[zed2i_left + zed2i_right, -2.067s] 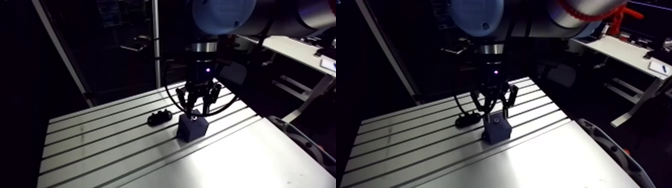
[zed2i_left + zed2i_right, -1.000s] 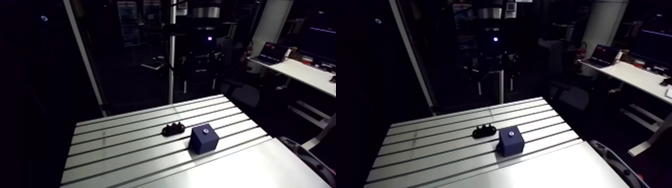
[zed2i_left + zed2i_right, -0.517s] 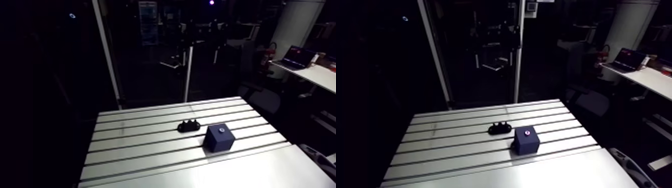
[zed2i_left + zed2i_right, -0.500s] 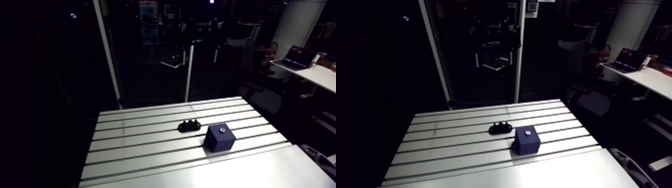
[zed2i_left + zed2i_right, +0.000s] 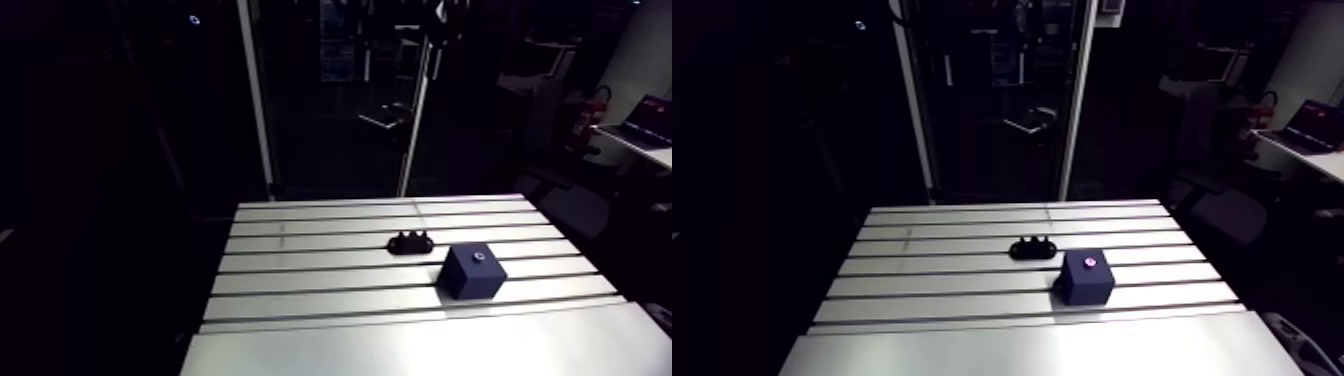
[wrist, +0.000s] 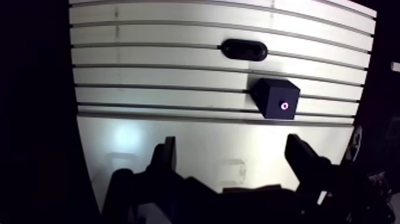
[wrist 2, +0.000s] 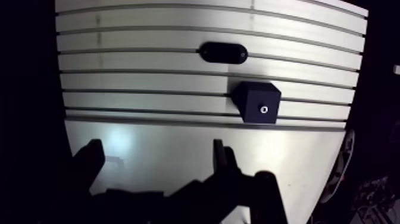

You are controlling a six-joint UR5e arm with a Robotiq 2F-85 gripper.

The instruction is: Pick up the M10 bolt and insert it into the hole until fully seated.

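Backed off, gripper (image 6: 232, 146) empty.
Fingers (image 6: 167, 158) apart, I've lifted clear; bolt (image 6: 284, 106) sits in block (image 6: 269, 92), one o'clock ahead, looks seated.

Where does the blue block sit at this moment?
In the arm view the blue block sits on the slotted table, right of centre, close beside the small black holder but not touching it.
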